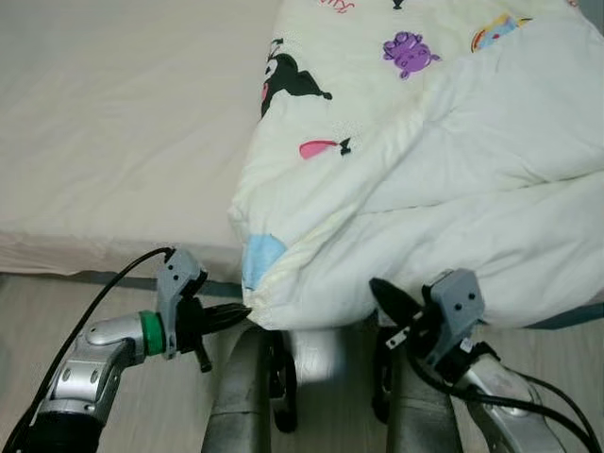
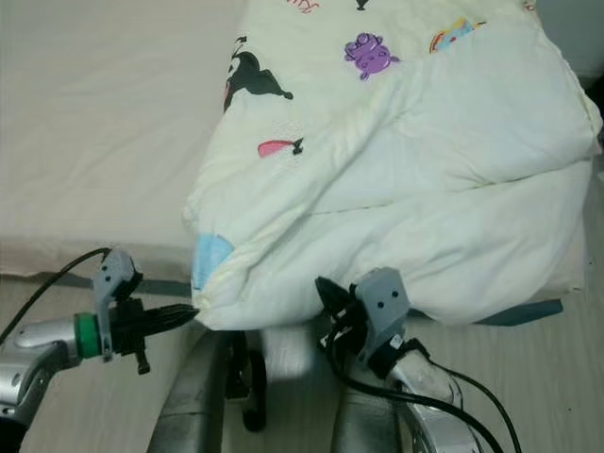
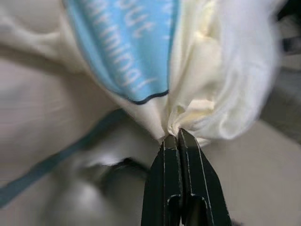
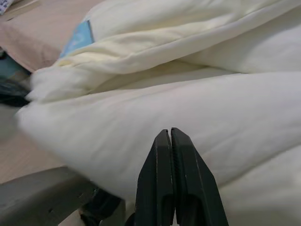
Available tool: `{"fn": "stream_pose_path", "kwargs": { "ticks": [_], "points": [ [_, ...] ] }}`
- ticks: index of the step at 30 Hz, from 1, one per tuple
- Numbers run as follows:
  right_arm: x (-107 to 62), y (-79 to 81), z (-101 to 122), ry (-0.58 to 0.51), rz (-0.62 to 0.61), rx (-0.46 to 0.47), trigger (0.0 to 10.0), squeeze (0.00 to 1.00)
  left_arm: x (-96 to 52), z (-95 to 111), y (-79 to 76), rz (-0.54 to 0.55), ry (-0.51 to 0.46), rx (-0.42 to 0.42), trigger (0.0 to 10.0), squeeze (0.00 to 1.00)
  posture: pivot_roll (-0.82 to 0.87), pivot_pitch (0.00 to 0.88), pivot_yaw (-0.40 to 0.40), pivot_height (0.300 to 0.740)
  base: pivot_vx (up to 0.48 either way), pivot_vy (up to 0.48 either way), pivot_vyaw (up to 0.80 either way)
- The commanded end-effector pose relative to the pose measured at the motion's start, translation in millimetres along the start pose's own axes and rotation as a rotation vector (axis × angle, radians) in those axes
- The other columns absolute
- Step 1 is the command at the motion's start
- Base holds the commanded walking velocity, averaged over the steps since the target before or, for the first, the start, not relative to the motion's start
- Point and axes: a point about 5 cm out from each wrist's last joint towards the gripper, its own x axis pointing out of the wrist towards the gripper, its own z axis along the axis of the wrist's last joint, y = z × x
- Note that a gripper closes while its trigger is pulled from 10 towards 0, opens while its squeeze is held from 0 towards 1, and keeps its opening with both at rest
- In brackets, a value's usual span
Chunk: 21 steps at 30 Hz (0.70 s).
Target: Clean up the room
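L tool point(image 3: 178, 134) pinches quilt point(image 1: 453, 170) corner (bed point(image 1: 113, 123) edge); sheet beside bare.

Quilt point(image 1: 453, 179) runs off the top and right edges of the head views, so its far end isn't seen; bed point(image 1: 113, 142) is cut at the left and top. Left wrist view: background under the quilt corner is blurred, dark shapes unreadable. Right gripper point(image 1: 382, 293) fingertips sit in front of the quilt's overhang, contact unclear.
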Motion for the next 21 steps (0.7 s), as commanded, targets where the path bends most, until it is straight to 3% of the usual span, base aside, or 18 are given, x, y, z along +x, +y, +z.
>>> {"fn": "stream_pose_path", "kwargs": {
  "ticks": [1,2,4,10,12,13,15,16,17,19,21],
  "points": [
    [-5.2,1.2,-8.4,0.03,-0.022,-0.008,10.0,0.0,-5.9,-9.7,4.9,0.072,0.035,-0.011,0.0,0.0,-0.05,0.305,0.179,0.628,0.0,0.0,0.0],
    [-5.2,1.2,-8.4,0.03,-0.022,-0.008,10.0,0.0,-5.9,-9.7,4.9,0.072,0.035,-0.011,0.0,0.0,-0.05,0.305,0.179,0.628,0.0,0.0,0.0],
    [-8.4,-29.6,4.3,-0.036,-0.269,-0.059,10.0,0.0,-1.2,2.9,15.0,0.174,-0.023,0.016,0.0,0.0,-0.05,0.305,0.182,0.628,0.0,0.0,0.0],
    [-15.4,-53.4,16.3,-0.092,-0.426,-0.094,10.0,0.0,3.5,10.2,21.3,0.234,-0.044,0.043,0.0,0.0,-0.06,0.303,0.184,0.628,0.0,0.0,0.0],
    [-17.2,-55.7,17.1,-0.093,-0.433,-0.102,10.0,0.0,2.6,4.0,19.1,0.203,0.004,0.058,0.0,0.0,-0.06,0.3,0.186,0.628,0.0,0.0,0.0],
    [-19.4,-57.3,17.0,-0.095,-0.445,-0.105,10.0,0.0,-3.3,-7.9,14.3,0.138,0.082,0.076,0.0,0.0,-0.06,0.296,0.186,0.628,0.0,0.0,0.0],
    [-19.4,-57.3,17.0,-0.095,-0.445,-0.105,10.0,0.0,-3.3,-7.9,14.3,0.138,0.082,0.076,0.0,0.0,-0.06,0.296,0.186,0.628,0.0,0.0,0.0],
    [-20.8,-57.7,16.3,-0.096,-0.454,-0.102,10.0,0.0,-9.9,-17.8,10.5,0.088,0.148,0.09,0.0,0.0,-0.06,0.294,0.184,0.628,0.0,0.0,0.0],
    [-20.8,-57.7,16.3,-0.096,-0.454,-0.102,10.0,0.0,-9.9,-17.8,10.5,0.088,0.148,0.09,0.0,0.0,-0.06,0.294,0.184,0.628,0.0,0.0,0.0],
    [-20.8,-55.9,14.5,-0.099,-0.463,-0.091,10.0,0.0,-28.2,-35.9,6.7,0.008,0.294,0.111,0.0,0.0,-0.05,0.292,0.18,0.628,0.0,0.0,0.0],
    [-19.7,-54.6,13.8,-0.099,-0.46,-0.088,10.0,0.0,-34.4,-40.1,6.4,-0.011,0.337,0.113,0.0,0.0,-0.05,0.29,0.176,0.628,0.0,0.0,0.0]
  ]
}}
